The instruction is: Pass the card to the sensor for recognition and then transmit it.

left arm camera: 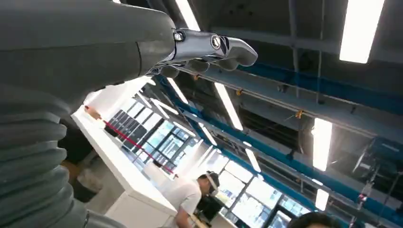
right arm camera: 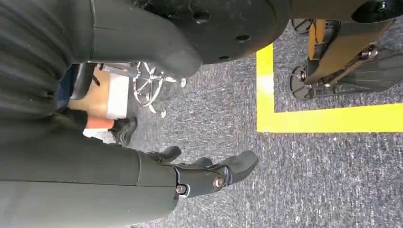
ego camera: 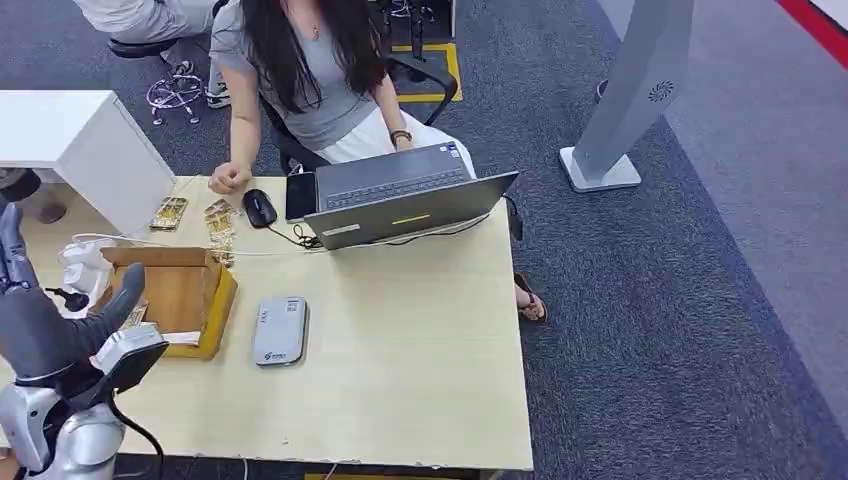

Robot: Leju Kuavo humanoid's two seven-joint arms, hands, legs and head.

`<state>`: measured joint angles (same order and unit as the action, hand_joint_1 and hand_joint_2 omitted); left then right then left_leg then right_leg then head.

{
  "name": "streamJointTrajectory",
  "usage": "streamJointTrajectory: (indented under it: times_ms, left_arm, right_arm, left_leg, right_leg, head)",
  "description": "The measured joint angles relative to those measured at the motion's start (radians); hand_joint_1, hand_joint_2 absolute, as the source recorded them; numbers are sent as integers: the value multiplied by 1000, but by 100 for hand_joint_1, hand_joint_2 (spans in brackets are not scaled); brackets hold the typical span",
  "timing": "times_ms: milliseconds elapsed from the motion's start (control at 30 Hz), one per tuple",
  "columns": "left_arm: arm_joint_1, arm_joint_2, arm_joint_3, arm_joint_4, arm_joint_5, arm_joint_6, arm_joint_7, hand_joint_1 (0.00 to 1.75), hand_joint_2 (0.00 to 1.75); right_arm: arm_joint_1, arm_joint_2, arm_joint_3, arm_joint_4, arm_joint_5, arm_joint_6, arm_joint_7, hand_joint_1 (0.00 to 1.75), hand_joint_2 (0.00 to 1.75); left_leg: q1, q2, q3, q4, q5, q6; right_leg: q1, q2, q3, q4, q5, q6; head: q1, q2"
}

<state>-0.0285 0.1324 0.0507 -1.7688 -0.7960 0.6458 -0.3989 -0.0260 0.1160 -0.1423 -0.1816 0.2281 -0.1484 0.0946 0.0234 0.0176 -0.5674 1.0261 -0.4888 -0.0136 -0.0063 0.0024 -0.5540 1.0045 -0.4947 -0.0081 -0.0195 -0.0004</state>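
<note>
sensor (ego camera: 280, 331) grey | table (ego camera: 420, 350) pale wood | box (ego camera: 180, 290) brown | laptop (ego camera: 405, 200) grey

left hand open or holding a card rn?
Open. In the head view the left hand is raised beside the cardboard box, fingers apart, nothing in it; the wrist view agrees.

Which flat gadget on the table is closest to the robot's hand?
The grey card reader, lying flat just right of the cardboard box, is closest to the left hand. The laptop and black phone sit farther back.

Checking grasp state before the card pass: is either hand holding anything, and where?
Nothing is held. Left hand is raised over the table's left edge, fingers apart and empty. Right hand hangs over the carpet, fingers loosely curled, nothing in them.
</note>
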Motion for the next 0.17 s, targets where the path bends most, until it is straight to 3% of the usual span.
streamJointTrajectory:
  times_ms: [100, 167]
  left_arm:
    - [105, -17, 25, -87, 193, -9, -126, 0, 175]
    - [205, -43, 62, -155, 367, -85, -240, 0, 175]
  right_arm:
    - [1, 5, -16, 0, -22, -4, -27, 0, 175]
    - [5, 8, -33, 0, -41, -9, -50, 0, 175]
  left_leg:
    - [0, 4, 3, -1, -2, -1]
    - [0, 5, 2, -1, -2, 0]
  right_leg:
    - [0, 5, 1, 0, 0, 0]
    - [0, 6, 1, 0, -1, 0]
  head:
    - [0, 0]
    - [-1, 0]
